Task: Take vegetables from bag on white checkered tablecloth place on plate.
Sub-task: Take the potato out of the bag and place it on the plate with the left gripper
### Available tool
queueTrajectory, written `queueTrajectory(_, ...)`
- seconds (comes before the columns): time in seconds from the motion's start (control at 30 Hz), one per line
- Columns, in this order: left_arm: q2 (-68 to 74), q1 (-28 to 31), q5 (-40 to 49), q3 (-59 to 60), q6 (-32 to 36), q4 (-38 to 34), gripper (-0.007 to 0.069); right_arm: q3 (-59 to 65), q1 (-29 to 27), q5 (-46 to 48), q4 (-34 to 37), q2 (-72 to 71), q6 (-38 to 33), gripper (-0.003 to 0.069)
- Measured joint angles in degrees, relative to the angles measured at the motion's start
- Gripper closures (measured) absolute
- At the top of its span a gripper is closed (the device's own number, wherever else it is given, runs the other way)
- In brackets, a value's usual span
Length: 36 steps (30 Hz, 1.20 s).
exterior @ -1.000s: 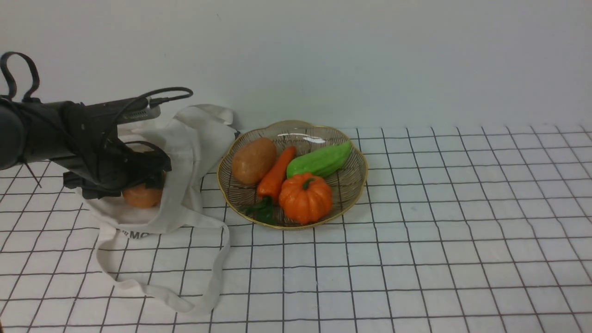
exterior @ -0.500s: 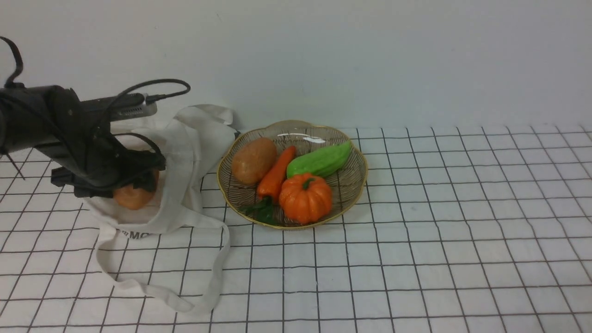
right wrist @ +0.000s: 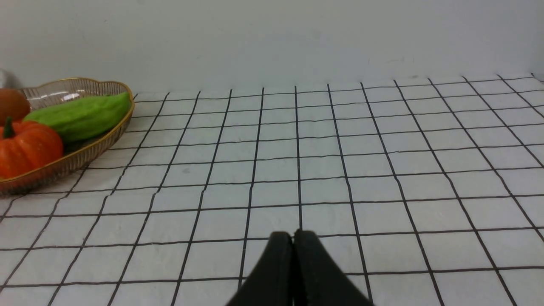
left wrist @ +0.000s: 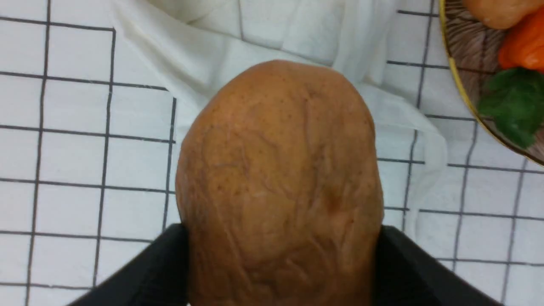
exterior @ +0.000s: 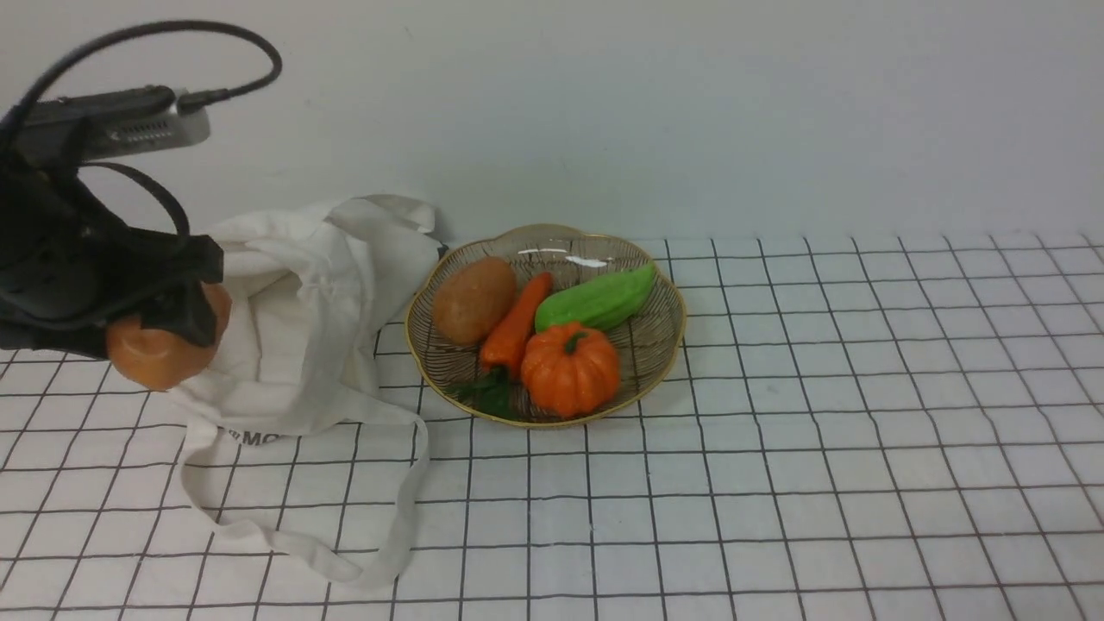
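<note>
My left gripper [exterior: 164, 332] is shut on the roundish tan-brown potato [exterior: 151, 354], held in the air at the far left, above the tablecloth and beside the bag [exterior: 293, 319]. The potato fills the left wrist view [left wrist: 278, 182] between the two black fingers [left wrist: 148, 272]. The off-white bag lies slumped, its straps trailing toward the front. The wire-mesh plate [exterior: 664, 345] with gold rim stands to the right of the bag. My right gripper [right wrist: 293, 238] is shut and empty, low over the white checkered tablecloth [exterior: 776, 483]; it is out of the front view.
The plate holds a longer oval potato [exterior: 473, 298], an orange carrot [exterior: 516, 326], a green gourd [exterior: 595, 298] and a small orange pumpkin [exterior: 569, 367]. A pale wall runs behind the table.
My left gripper has lifted the roundish potato up out of the bag and moved it to the left. The bag has kept its shape. The plate's contents have not moved.
</note>
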Motion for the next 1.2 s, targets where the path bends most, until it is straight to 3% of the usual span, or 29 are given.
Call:
queueTrajectory(0.2, -0.74, -4.64, 3.34, 0.00, 4.20, -6.89, 0.0150, 0.00, 0.00, 0.00, 0.00, 0.00, 0.00, 0.0674)
queueTrajectory(0.4, 3.57, -12.22, -0.47, -2.26, 5.54, -8.83, 0.0150, 0.00, 0.00, 0.00, 0.00, 0.00, 0.00, 0.0674)
queueTrajectory(0.67, 21.59, -22.02, -9.32, -16.44, 5.65, -9.08, 0.0150, 0.00, 0.00, 0.00, 0.00, 0.00, 0.00, 0.0674)
queueTrajectory(1.03, 38.89, -23.82, -14.92, -31.14, 13.06, -9.25, 0.0148, 0.00, 0.00, 0.00, 0.00, 0.00, 0.00, 0.0674)
queueTrajectory(1.2, 41.52, -23.82, -16.78, -32.10, 13.30, -9.49, 0.0062, 0.00, 0.00, 0.00, 0.00, 0.00, 0.00, 0.0674)
